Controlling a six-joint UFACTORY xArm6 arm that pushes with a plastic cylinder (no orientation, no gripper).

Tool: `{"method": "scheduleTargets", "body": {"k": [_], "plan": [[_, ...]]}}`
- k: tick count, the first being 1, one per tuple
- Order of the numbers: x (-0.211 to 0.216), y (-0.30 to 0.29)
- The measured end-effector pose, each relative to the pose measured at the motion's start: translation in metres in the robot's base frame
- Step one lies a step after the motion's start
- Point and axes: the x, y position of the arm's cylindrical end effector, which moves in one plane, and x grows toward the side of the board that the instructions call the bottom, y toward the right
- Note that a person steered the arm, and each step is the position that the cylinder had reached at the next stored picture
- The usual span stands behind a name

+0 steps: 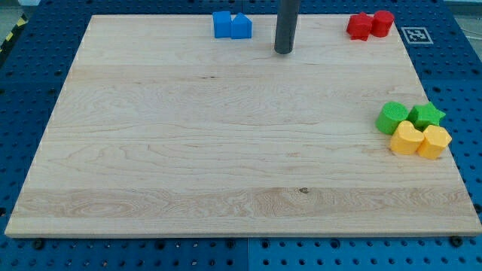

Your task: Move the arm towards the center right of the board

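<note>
Nearest, at the view's right edge of the counter [226, 173], two yellow blocks [419, 140] touch a green block [392, 117] and a green star [428, 115]. Farther back my rod [286, 22] stands upright, long axis vertical; my tip [284, 52] rests between the blue blocks [231, 25] and red blocks [370, 25]. I have no hand, so it grasps nothing

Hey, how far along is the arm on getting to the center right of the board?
Nothing looks done yet: my tip sits near the board's top edge, between the blue blocks and red blocks. Left: travel down and to the view's right, toward the green blocks and yellow blocks.
</note>
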Motion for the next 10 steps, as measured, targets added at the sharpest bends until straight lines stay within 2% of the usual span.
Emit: {"method": "scheduleTargets", "body": {"k": [5, 8, 10], "plan": [[0.027, 0.008], [0.027, 0.019], [0.027, 0.049]]}}
